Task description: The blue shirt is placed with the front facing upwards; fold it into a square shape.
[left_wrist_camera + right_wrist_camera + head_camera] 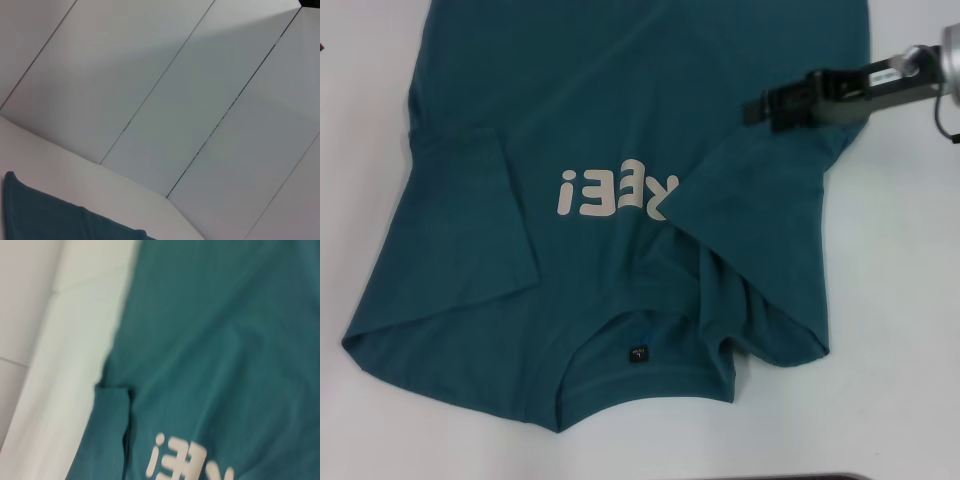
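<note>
The right arm is reaching in from the right edge of the head view, its silver wrist trailing a black hand that is pointing leftward and slanting downward — whether its fingers are parted cannot be told — while the left arm is showing nowhere.

The blue shirt is lying flat on the white table, front up, collar toward the near edge. Both sleeves are lying folded inward, the right one covering part of the cream letters.
</note>
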Robot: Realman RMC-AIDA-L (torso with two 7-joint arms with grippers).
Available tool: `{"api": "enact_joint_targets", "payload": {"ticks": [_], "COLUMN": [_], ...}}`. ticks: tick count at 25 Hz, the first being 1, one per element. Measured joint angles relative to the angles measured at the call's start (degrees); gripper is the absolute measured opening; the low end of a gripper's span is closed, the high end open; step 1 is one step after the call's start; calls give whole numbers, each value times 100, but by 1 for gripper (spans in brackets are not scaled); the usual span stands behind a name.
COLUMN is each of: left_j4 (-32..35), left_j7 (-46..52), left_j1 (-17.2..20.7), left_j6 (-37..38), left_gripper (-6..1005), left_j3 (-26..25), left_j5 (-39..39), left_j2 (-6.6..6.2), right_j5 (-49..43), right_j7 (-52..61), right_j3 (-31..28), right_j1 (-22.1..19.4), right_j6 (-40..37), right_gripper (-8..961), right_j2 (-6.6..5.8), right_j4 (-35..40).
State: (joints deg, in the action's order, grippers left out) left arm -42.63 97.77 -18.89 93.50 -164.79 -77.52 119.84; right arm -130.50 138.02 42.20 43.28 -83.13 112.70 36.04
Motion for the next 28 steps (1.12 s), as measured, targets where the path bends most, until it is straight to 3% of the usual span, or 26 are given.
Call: {"api": "enact_joint_targets", "payload": {"ticks": [3, 7, 13, 17, 23, 26, 28], "left_j4": [0, 4, 74, 80, 152, 179, 199], "left_j7": [14, 22, 122, 170, 288, 897, 1933], "left_j1": [13, 33, 71, 76, 102, 162, 286], "left_j6": [27, 64, 116, 189, 258, 515, 773], "left_gripper": [886, 886, 886, 886, 886, 886, 886], "left_j3": [-1, 1, 0, 0, 35, 87, 98], "left_j5": [-1, 0, -64, -132, -114, -25, 59], "left_j2": [-9, -13, -14, 1, 6, -90, -255], "right_j5": [523, 1171, 1977, 2234, 2180, 2000, 1954], "right_j7": [-1500, -2805, -3194, -3302, -3629, -3586, -3389], "right_j3": [-247, -405, -657, -969, -1180, -1098, -1096], "right_j1": [-493, -1025, -1550, -1735, -1881, -1891, -1868], "right_j6": [227, 198, -342, -682, -718, -926, -1002], "right_gripper": [497, 604, 792, 942, 944, 943, 943], "right_j2": [89, 118, 52, 100, 208, 192, 162], "right_j4": [161, 168, 112, 137, 182, 262, 275]}}
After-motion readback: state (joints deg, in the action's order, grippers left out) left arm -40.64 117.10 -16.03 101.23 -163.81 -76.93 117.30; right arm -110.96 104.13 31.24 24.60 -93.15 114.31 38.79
